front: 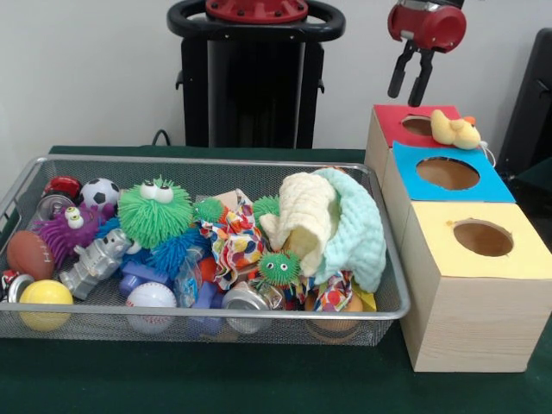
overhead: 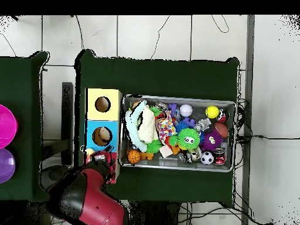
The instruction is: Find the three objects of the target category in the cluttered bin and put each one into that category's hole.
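While pincer (front: 411, 89) hovers, hole (front: 417, 125) just below

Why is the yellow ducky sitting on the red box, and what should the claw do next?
Probably nudge or re-grab the ducky: it lies on the red box beside the hole, not inside. The gripper hangs above, fingers empty.

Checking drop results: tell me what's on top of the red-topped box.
A yellow plush toy lies on the red top beside the hole, not inside. The gripper hangs above. The box's inside is hidden.
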### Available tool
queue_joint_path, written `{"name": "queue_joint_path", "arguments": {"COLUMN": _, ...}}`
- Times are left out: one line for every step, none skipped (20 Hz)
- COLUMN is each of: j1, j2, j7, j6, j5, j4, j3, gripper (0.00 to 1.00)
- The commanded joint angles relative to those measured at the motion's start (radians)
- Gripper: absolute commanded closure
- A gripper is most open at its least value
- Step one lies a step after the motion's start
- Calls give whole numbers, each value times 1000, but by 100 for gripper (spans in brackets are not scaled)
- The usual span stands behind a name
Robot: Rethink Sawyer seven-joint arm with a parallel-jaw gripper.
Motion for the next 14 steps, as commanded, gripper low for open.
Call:
{"name": "queue_joint_path", "arguments": {"j1": -30, "j2": 32, "j7": 262, "j6": 161, "j5": 12, "j4": -63, "j3": 14, "gripper": 0}}
{"name": "queue_joint_path", "arguments": {"j1": -29, "j2": 36, "j7": 263, "j6": 170, "j5": 9, "j4": -67, "j3": 7, "gripper": 0}}
{"name": "queue_joint_path", "arguments": {"j1": -29, "j2": 37, "j7": 263, "j6": 173, "j5": 7, "j4": -68, "j3": 4, "gripper": 0}}
{"name": "queue_joint_path", "arguments": {"j1": -29, "j2": 38, "j7": 264, "j6": 174, "j5": 8, "j4": -71, "j3": 2, "gripper": 0}}
{"name": "queue_joint_path", "arguments": {"j1": -29, "j2": 40, "j7": 266, "j6": 175, "j5": 9, "j4": -74, "j3": 0, "gripper": 0}}
{"name": "queue_joint_path", "arguments": {"j1": -17, "j2": 45, "j7": 280, "j6": 193, "j5": 5, "j4": -84, "j3": -25, "gripper": 0}}
{"name": "queue_joint_path", "arguments": {"j1": -13, "j2": 49, "j7": 287, "j6": 203, "j5": 3, "j4": -91, "j3": -38, "gripper": 0}}
{"name": "queue_joint_path", "arguments": {"j1": -1, "j2": 56, "j7": 307, "j6": 226, "j5": 1, "j4": -107, "j3": -58, "gripper": 0}}
{"name": "queue_joint_path", "arguments": {"j1": 5, "j2": 61, "j7": 311, "j6": 234, "j5": 0, "j4": -115, "j3": -68, "gripper": 0}}
{"name": "queue_joint_path", "arguments": {"j1": 17, "j2": 69, "j7": 326, "j6": 244, "j5": 2, "j4": -128, "j3": -78, "gripper": 0}}
{"name": "queue_joint_path", "arguments": {"j1": 19, "j2": 74, "j7": 330, "j6": 246, "j5": 5, "j4": -134, "j3": -80, "gripper": 0}}
{"name": "queue_joint_path", "arguments": {"j1": 26, "j2": 82, "j7": 340, "j6": 242, "j5": 13, "j4": -139, "j3": -80, "gripper": 0}}
{"name": "queue_joint_path", "arguments": {"j1": 28, "j2": 87, "j7": 344, "j6": 241, "j5": 18, "j4": -143, "j3": -80, "gripper": 0}}
{"name": "queue_joint_path", "arguments": {"j1": 34, "j2": 93, "j7": 352, "j6": 243, "j5": 22, "j4": -149, "j3": -85, "gripper": 0}}
